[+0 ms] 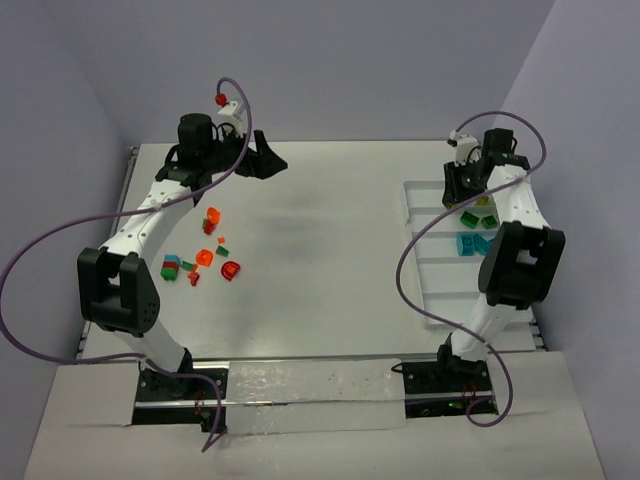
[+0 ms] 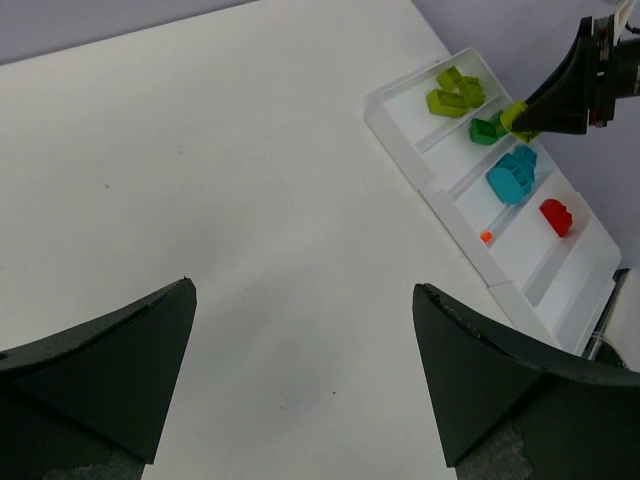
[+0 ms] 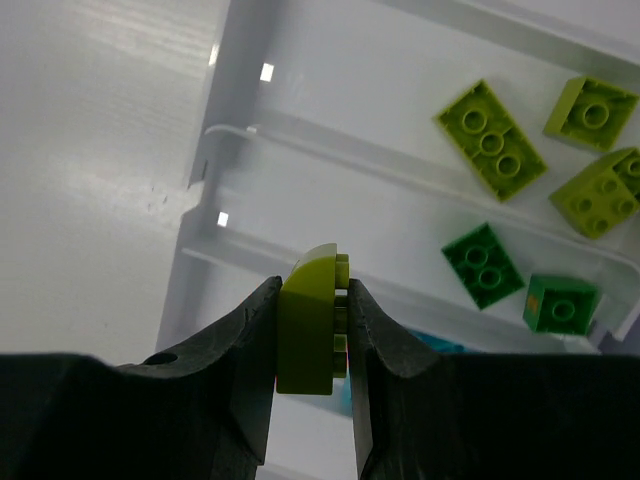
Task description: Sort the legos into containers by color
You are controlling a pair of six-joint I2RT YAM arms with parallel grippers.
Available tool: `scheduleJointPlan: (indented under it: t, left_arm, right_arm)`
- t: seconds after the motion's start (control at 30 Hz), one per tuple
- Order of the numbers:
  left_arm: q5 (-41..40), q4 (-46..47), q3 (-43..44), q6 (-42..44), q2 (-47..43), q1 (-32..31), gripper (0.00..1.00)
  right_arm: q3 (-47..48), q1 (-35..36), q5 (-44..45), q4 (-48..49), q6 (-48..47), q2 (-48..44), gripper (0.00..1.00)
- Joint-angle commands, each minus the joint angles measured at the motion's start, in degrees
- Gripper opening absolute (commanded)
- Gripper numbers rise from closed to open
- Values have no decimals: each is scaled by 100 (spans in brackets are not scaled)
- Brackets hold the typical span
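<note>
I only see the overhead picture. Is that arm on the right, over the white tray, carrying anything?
Observer: Yes. Its wrist camera shows the right tool shut on a lime green brick.
Operator: The arm hides part of the tray. What's under there?
Observer: The left wrist camera shows one red brick in the compartment next to the one holding the teal bricks.
Operator: And the other arm's tool?
Observer: The left tool is open and empty, over bare table.
</note>
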Motion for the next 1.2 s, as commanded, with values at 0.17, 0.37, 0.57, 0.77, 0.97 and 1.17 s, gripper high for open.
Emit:
scheduleJointPlan:
  t: [0.17, 0.37, 0.57, 0.77, 0.97, 1.17]
  left_arm:
    - [-458, -623, 20, 367, -184, 465, 99]
    - [-514, -794, -18, 504, -193, 642, 99]
    - [-443, -1013, 170, 636, -16, 782, 99]
    - [-551, -1043, 398, 561, 173, 979, 99]
    - [-596, -1218, 405, 513, 272, 1094, 99]
    - [-662, -1267, 325, 547, 220, 1122, 99]
  right_arm:
    - [1186, 124, 78, 486, 449, 1209, 0]
    - [1492, 152, 214, 637, 478, 1637, 0]
    - [1597, 206, 301, 730, 503, 1910, 0]
    - [1410, 304, 447, 1050, 483, 1992, 0]
    - [1326, 367, 555, 1221, 495, 2141, 0]
    - [1196, 415, 685, 1339, 503, 2243, 6]
